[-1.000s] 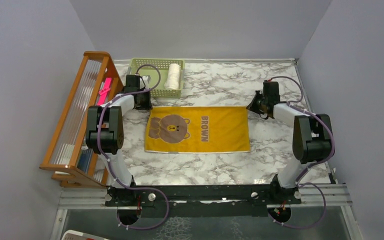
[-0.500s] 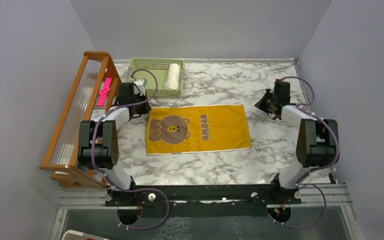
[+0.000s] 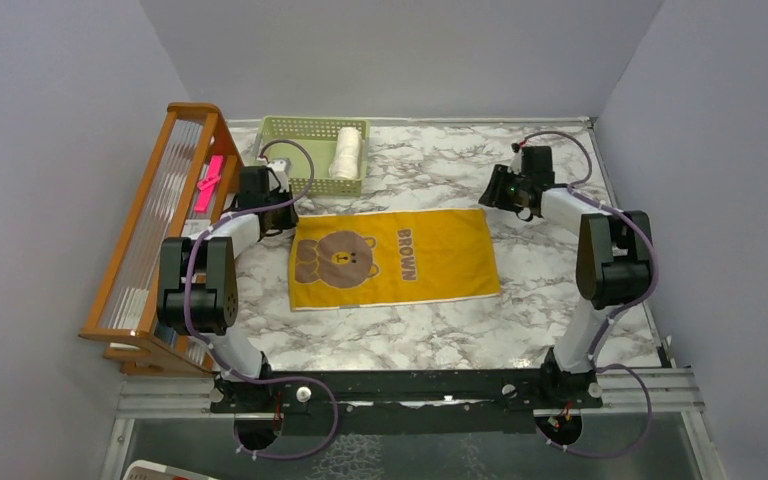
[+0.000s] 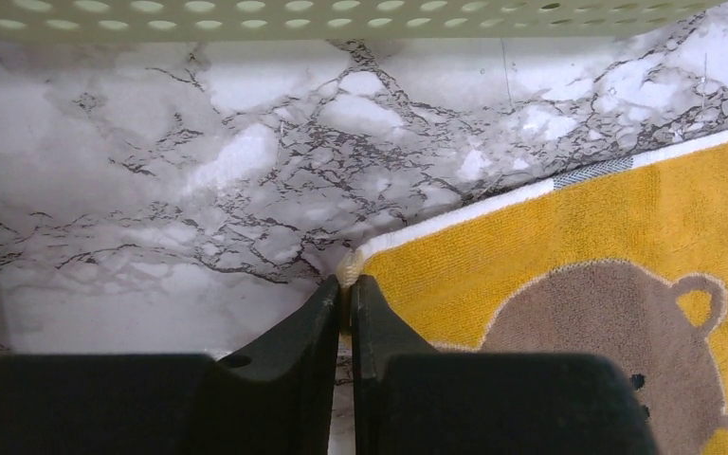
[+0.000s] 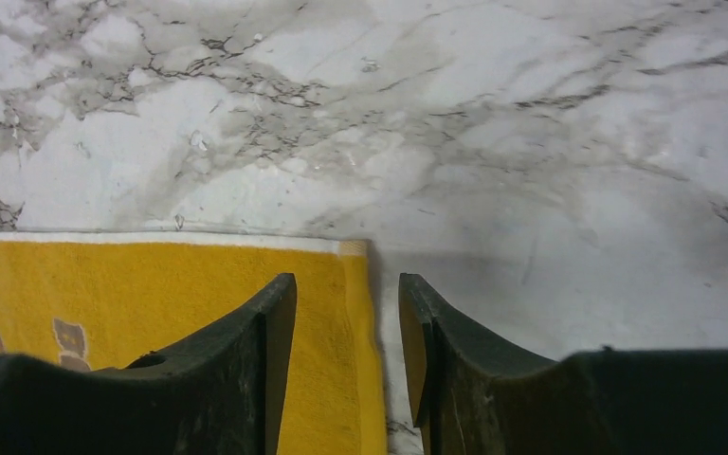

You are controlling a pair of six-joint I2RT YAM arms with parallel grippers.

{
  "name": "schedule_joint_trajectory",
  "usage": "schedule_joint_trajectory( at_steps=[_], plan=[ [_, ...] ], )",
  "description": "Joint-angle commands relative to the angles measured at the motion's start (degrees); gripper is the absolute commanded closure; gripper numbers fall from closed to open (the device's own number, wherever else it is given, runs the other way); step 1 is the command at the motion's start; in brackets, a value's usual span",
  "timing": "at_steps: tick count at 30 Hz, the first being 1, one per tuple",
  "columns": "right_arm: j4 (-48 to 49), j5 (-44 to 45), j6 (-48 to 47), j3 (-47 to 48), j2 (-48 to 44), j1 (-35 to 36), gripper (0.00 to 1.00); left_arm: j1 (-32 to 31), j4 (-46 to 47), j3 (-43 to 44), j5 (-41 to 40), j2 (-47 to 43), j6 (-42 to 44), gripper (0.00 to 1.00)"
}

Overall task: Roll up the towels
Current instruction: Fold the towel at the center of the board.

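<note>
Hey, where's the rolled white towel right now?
In the top view, the rolled white towel lies inside the green basket, at its right end, just beyond the yellow towel.

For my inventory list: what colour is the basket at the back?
Pale green; the basket shows best in the top external view.

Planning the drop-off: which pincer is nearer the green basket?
Left. The left pincer sits just in front of the basket, at the far-left corner of the yellow towel. The right pincer is across the table, at its far-right corner.
</note>
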Motion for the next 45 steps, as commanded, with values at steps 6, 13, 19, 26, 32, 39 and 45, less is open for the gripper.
schedule_joint_trajectory(
  at_steps=[6,13,19,26,32,39,45],
  plan=[
    [-7.56,9.4,-8.07,5.61,5.15,5.88,0.57,0.25,-4.88,3.96,-1.45,2.8,0.5,0.85],
    [-8.44,14.53,-8.41,5.45,5.49,6.89,0.58,0.25,-5.77,4.65,-1.6,3.72,0.35,0.83],
    [-7.79,15.25,-8.42,5.62,4.89,6.9,0.58,0.23,-5.95,4.63,-1.83,3.52,0.37,0.81],
    [-7.08,13.93,-10.18,6.3,6.68,7.77,0.58,0.23,-6.21,4.71,-1.43,3.9,0.39,0.74],
    [-8.07,17.65,-12.38,7.25,8.02,9.67,0.62,0.24,-6.39,4.85,-1.75,4.31,0.53,0.7],
    [-9.26,19.11,-11.12,7.84,10.6,10.33,0.98,0.22,-7.26,5.36,-4.12,5.11,0.87,0.66],
    [-8.94,17.25,-9.87,8.52,11.4,10.16,0.99,0.29,-7.96,8.24,-5.99,7.23,1.49,0.66]
  ],
)
